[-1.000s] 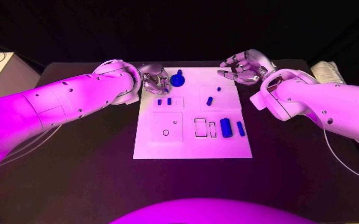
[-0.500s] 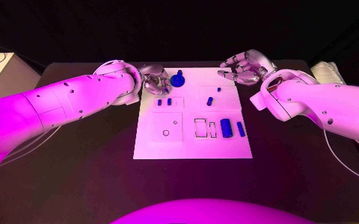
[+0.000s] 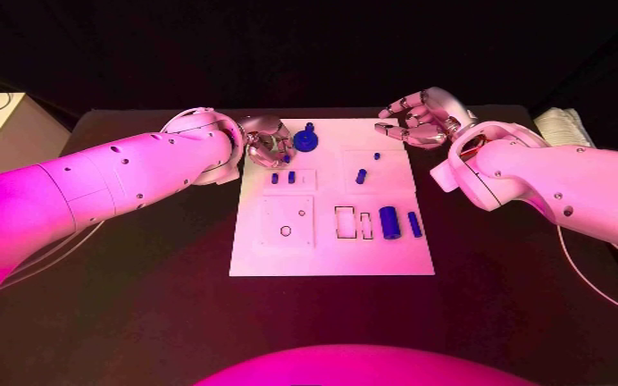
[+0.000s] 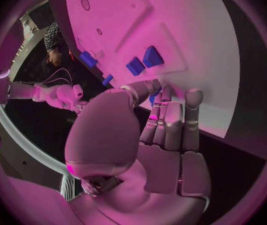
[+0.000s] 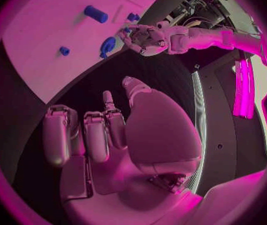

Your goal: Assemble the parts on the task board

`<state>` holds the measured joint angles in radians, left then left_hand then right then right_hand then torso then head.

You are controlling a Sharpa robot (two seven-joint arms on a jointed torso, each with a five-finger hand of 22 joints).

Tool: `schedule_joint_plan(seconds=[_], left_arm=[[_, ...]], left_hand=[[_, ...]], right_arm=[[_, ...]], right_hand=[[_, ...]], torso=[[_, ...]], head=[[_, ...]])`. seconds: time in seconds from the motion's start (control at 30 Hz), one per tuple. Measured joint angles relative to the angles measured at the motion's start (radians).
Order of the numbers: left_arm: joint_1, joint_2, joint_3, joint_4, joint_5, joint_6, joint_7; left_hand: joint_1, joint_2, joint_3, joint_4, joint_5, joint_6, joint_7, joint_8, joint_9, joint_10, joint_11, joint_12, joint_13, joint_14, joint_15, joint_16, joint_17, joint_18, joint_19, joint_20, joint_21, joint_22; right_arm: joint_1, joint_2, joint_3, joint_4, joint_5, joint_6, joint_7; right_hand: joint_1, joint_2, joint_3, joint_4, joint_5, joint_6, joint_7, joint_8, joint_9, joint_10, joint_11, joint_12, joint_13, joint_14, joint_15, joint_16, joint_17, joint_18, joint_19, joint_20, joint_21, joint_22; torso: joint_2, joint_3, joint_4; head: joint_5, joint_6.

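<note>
White board lies centre of the black worktop. Left hand at the board's upper-left corner, fingers curled; whether it grips a part, cannot tell. Right hand at upper right, fingers curled in, holding nothing. Round blue part sits upper centre; 2 blue cylinders lower right.

Task board: white, flat plate with thin dark outlines marking rectangular recesses. Parts: blue throughout, namely a round piece at the far edge, two small blocks, a cylinder, a slim bar. Counter: black, plain. Arms white; left hand and right hand silver, under pink light.
</note>
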<state>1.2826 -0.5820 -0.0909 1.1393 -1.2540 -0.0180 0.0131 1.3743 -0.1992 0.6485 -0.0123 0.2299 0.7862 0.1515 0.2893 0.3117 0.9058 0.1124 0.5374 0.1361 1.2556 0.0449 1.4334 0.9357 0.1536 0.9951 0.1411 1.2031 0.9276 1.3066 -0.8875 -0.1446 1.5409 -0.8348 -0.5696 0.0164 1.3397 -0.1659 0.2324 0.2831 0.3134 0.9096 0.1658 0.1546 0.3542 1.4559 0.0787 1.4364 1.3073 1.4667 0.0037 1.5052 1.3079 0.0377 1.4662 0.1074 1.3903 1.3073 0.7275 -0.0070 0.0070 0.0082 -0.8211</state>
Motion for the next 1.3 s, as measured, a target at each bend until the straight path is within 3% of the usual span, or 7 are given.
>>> schedule_joint_plan(seconds=[0.33,0.6,0.77,0.93,1.0,1.07,1.3], left_arm=[[0.0,-0.003,0.0,0.003,0.0,-0.002,-0.002],[0.0,-0.009,0.002,0.006,0.0,-0.01,-0.003],[0.0,-0.016,0.004,0.006,0.0,-0.017,-0.003],[-0.001,-0.029,0.007,0.01,0.0,-0.026,-0.007],[-0.001,-0.032,0.008,0.01,0.0,-0.029,-0.008],[-0.002,-0.037,0.009,0.012,0.0,-0.031,-0.01],[-0.002,-0.065,0.02,0.025,0.002,-0.034,-0.016]], left_hand=[[0.0,0.0,-0.003,0.003,0.0,-0.003,0.003,0.0,-0.002,0.0,0.0,-0.007,-0.001,-0.003,0.004,0.0,-0.004,0.0,-0.004,0.004,-0.004,-0.003],[-0.007,-0.007,0.0,0.006,0.006,-0.007,0.0,-0.007,-0.006,-0.058,0.025,-0.042,-0.017,-0.036,0.022,-0.018,-0.059,0.0,-0.028,0.021,-0.031,-0.037],[-0.009,-0.009,0.0,0.006,0.006,-0.011,-0.003,-0.012,-0.008,-0.093,0.04,-0.052,-0.028,-0.056,0.031,-0.028,-0.099,0.0,-0.047,0.029,-0.044,-0.06],[-0.005,-0.014,-0.006,0.005,0.006,-0.015,-0.001,-0.013,-0.009,-0.125,0.047,-0.055,-0.032,-0.069,0.038,-0.032,-0.125,0.0,-0.061,0.035,-0.056,-0.076],[-0.005,-0.014,-0.007,0.004,0.006,-0.018,-0.003,-0.017,-0.01,-0.138,0.049,-0.056,-0.035,-0.08,0.041,-0.037,-0.141,0.016,-0.068,0.036,-0.065,-0.087],[-0.005,-0.014,-0.01,0.007,0.006,-0.018,-0.004,-0.017,-0.01,-0.139,0.05,-0.058,-0.037,-0.082,0.039,-0.038,-0.148,0.016,-0.073,0.038,-0.066,-0.092],[-0.003,-0.013,-0.013,0.004,0.006,-0.011,0.003,-0.017,-0.01,-0.15,0.054,-0.058,-0.037,-0.112,0.043,-0.052,-0.192,0.016,-0.099,0.041,-0.086,-0.118]], right_arm=[[-0.001,0.0,0.0,-0.001,0.002,0.0,0.0],[-0.002,0.0,0.0,-0.006,0.003,0.0,0.0],[-0.002,0.0,0.0,-0.014,0.003,0.0,-0.001],[-0.002,0.002,0.0,-0.025,0.003,0.001,-0.004],[-0.002,0.002,0.0,-0.03,0.003,0.002,-0.006],[-0.002,0.003,0.0,-0.035,0.002,0.002,-0.007],[-0.002,0.006,0.0,-0.062,-0.028,0.009,-0.013]], right_hand=[[0.0,0.0,0.0,0.0,0.0,0.0,0.0,0.0,0.0,0.0,0.0,0.0,0.0,0.0,0.0,0.0,0.0,0.0,0.0,0.0,0.0,0.001],[0.0,0.0,0.0,0.0,0.0,0.0,0.0,0.0,0.0,-0.01,-0.005,-0.016,0.0,0.0,0.0,-0.004,0.0,0.0,0.0,0.0,-0.011,0.001],[-0.005,-0.005,0.013,0.0,0.0,-0.006,-0.006,0.0,-0.002,-0.13,-0.004,-0.165,-0.002,0.0,0.0,-0.011,0.0,0.0,0.0,0.0,-0.038,0.001],[0.001,-0.011,0.044,0.0,0.0,-0.014,-0.007,0.001,-0.003,-0.264,0.002,-0.397,-0.192,-0.002,-0.002,-0.025,0.0,0.001,0.0,-0.005,-0.082,0.001],[0.004,-0.015,0.053,0.0,0.0,-0.016,-0.006,0.005,-0.003,-0.304,0.005,-0.477,-0.266,-0.002,-0.002,-0.027,0.0,0.01,0.0,-0.008,-0.084,0.001],[0.004,-0.015,0.061,0.0,0.0,-0.016,-0.006,0.005,-0.003,-0.334,0.006,-0.547,-0.333,0.0,-0.005,-0.027,0.0,0.01,0.0,-0.008,-0.084,0.001],[0.05,-0.067,0.137,-0.021,-0.018,-0.02,-0.009,0.025,0.005,-0.401,0.011,-0.788,-0.562,0.002,-0.006,-0.041,0.0,0.01,-0.003,-0.011,-0.131,0.0]], torso=[[0.001,-0.0007,0.0],[0.001,-0.0005,-0.0001],[0.002,-0.0003,-0.0006],[0.002,-0.0007,-0.0005],[0.001,-0.0007,0.0],[0.001,-0.0007,0.0001],[0.001,-0.0007,0.0]], head=[[0.001,0.001],[0.0,0.002],[-0.001,0.006],[-0.004,0.009],[-0.004,0.009],[-0.004,0.01],[-0.004,0.02]])
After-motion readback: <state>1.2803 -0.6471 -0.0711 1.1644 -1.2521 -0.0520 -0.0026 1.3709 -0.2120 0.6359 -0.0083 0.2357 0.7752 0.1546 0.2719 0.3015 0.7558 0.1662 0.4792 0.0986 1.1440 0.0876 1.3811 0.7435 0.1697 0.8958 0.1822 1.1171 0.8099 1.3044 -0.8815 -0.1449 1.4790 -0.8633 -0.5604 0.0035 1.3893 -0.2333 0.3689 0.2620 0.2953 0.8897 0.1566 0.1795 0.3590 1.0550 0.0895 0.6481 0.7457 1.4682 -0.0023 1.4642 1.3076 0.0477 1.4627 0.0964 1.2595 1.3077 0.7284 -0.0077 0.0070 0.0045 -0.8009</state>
